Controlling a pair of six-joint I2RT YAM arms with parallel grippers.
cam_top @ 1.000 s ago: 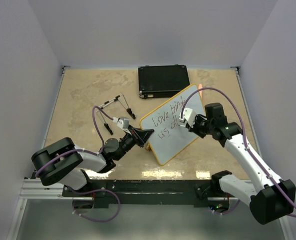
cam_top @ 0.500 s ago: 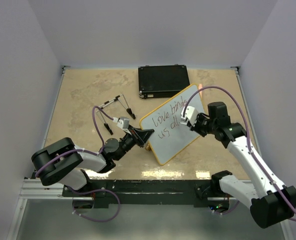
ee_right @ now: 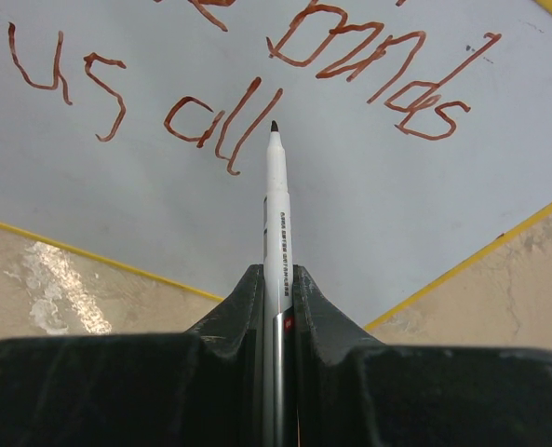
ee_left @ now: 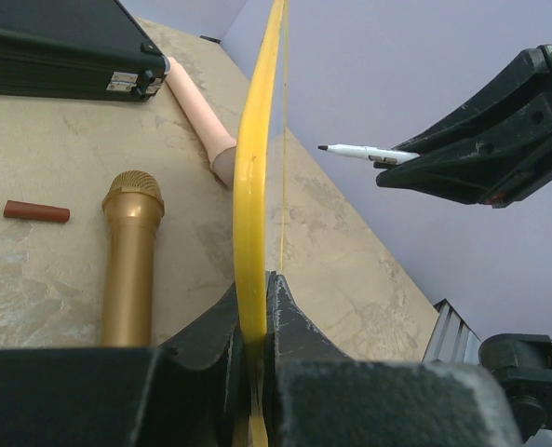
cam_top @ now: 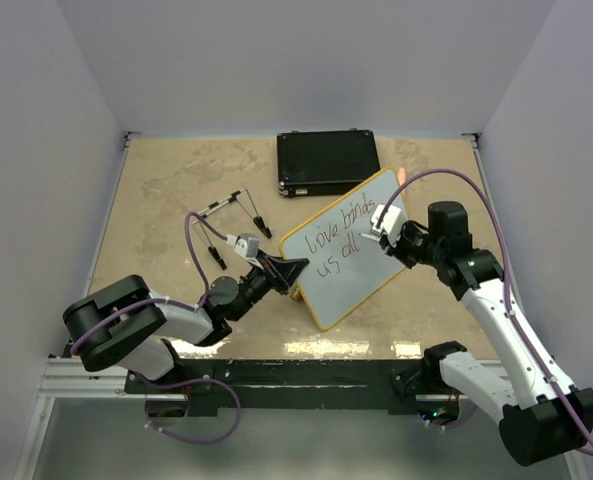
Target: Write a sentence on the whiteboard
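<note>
The whiteboard [cam_top: 348, 262] stands tilted on edge at mid-table, yellow frame round a pale face. The sentence [cam_top: 334, 240] reads "love binds us all" in two slanted lines; the right wrist view shows "us all" [ee_right: 215, 119] and "binds". My left gripper [cam_top: 294, 271] is shut on the board's left frame edge [ee_left: 254, 186]. My right gripper [cam_top: 387, 234] is shut on a white marker [ee_right: 276, 214], its tip pointing at the board just right of "all". In the left wrist view the marker [ee_left: 355, 151] shows a gap between its tip and the board.
A black case [cam_top: 328, 163] lies behind the board. Behind the board on the table lie a gold microphone [ee_left: 132, 251], a pink tube [ee_left: 199, 110] and a small red cap [ee_left: 35, 211]. A thin wire tool with black tips [cam_top: 231, 215] lies to the left.
My right gripper has risen a little, with the marker. The word "all" is now uncovered. The left arm and board have not moved.
</note>
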